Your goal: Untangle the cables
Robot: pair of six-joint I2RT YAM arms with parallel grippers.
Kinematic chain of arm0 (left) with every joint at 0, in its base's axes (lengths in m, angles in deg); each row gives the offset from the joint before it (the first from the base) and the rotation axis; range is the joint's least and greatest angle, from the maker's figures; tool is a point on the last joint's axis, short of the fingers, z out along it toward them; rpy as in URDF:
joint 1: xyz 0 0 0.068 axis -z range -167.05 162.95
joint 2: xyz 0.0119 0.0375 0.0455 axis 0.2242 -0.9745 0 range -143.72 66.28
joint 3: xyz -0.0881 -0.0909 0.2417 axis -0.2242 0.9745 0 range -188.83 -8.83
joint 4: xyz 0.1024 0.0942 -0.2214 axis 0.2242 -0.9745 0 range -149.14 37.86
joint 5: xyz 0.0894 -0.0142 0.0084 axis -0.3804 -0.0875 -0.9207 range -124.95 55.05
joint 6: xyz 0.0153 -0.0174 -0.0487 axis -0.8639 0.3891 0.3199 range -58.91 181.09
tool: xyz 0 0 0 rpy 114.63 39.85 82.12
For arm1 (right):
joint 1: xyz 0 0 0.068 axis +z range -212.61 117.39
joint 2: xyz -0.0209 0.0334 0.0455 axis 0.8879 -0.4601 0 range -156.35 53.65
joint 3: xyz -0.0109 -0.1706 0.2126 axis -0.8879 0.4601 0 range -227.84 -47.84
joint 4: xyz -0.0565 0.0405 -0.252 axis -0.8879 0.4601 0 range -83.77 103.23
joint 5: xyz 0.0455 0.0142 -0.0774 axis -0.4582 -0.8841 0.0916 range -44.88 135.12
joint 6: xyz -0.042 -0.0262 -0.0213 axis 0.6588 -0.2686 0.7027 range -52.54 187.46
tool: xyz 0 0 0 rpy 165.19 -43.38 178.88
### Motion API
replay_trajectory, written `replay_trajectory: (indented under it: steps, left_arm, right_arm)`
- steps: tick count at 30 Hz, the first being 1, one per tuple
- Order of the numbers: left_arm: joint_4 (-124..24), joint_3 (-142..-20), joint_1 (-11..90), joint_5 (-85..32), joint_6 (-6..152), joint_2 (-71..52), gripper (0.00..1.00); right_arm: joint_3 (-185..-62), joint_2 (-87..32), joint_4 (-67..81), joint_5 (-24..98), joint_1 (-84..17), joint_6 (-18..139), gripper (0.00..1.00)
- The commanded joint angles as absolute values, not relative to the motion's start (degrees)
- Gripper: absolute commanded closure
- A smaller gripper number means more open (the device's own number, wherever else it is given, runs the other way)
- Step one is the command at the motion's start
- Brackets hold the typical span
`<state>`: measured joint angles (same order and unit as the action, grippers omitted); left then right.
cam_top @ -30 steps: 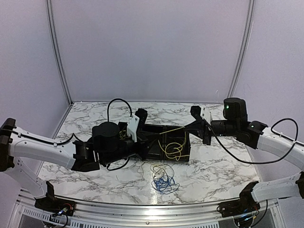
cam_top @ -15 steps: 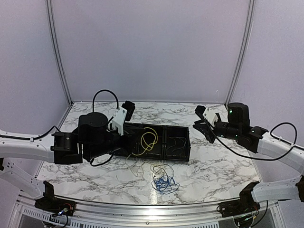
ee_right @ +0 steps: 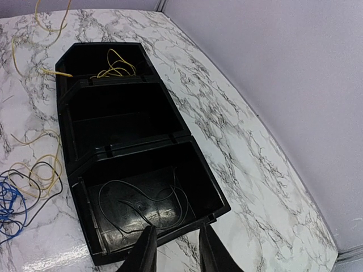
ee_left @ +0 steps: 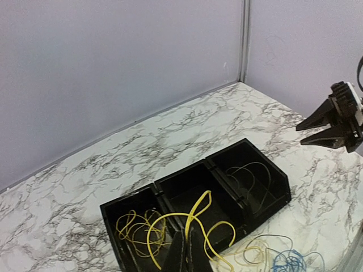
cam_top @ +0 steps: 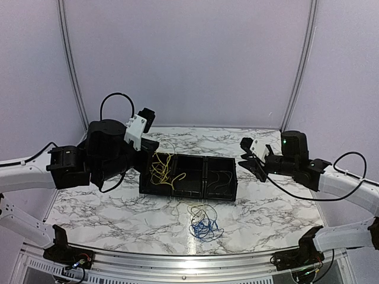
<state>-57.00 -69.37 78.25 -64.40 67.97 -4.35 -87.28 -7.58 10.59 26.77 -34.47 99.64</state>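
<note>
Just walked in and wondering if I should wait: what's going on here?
It's a cable-sorting job. The left pincer is shut on a yellow cable, held up so its loops hang into the left compartment of the black tray. The right pincer is open and empty near the tray's right end, where a thin dark wire lies. A blue and yellow tangle lies on the marble table in front of the tray.
</note>
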Motion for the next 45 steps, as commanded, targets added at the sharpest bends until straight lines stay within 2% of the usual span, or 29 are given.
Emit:
replay_trajectory:
  steps: [1,13,32,45]
  left_arm:
    - [-60.6,-71.1,73.0,-64.0,64.7,-2.3,1.0]
    - [-60.1,-72.5,62.4,-60.5,58.3,-6.8,1.0]
    - [-47.6,-72.6,58.9,-48.9,65.1,-26.1,1.0]
    - [-49.5,-72.0,56.2,-53.3,71.5,-32.1,1.0]
  right_arm:
    - [-87.9,-9.3,11.3,29.4,-34.6,101.6,0.73]
    - [-87.4,-8.8,11.2,30.9,-34.7,103.0,0.72]
    - [-86.9,-8.5,11.5,30.7,-34.7,104.1,0.72]
    - [-86.9,-8.7,12.2,29.6,-34.7,104.7,0.72]
